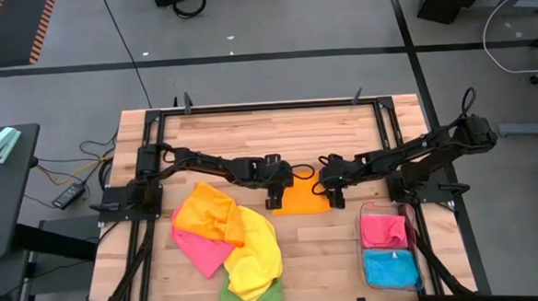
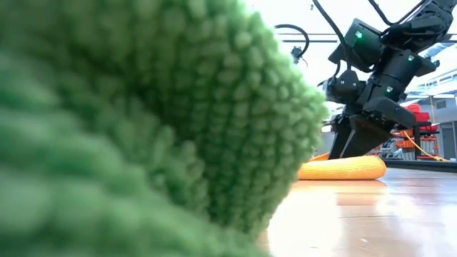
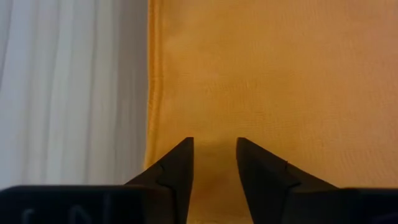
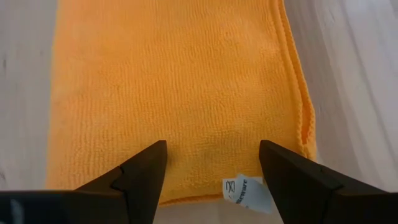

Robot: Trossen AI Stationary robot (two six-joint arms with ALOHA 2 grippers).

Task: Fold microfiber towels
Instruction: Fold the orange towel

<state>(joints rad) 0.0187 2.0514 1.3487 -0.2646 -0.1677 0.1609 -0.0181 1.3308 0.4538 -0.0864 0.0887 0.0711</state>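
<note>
Site was a robotics lab or workshop: butcher-block table (image 1: pixel 277 122) in a black metal frame (image 1: pixel 267 105), grey concrete floor (image 1: pixel 271 21), loose cables (image 1: pixel 85 155), hazard-striped mat (image 1: pixel 14 30), neighbouring benches (image 1: pixel 3 187).

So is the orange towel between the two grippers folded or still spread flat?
Folded. The orange towel is a small compact shape, the low view shows a thick rounded fold edge, and the right wrist view shows doubled layered edges.

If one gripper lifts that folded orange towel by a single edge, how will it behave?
The orange towel is soft, nubby cloth lying in flat layers, so it would probably sag and its fold fall open. It looks light for its size. Pushed across the wooden table, it would more likely bunch up than slide whole, much as the heaped towels have crumpled.
</note>
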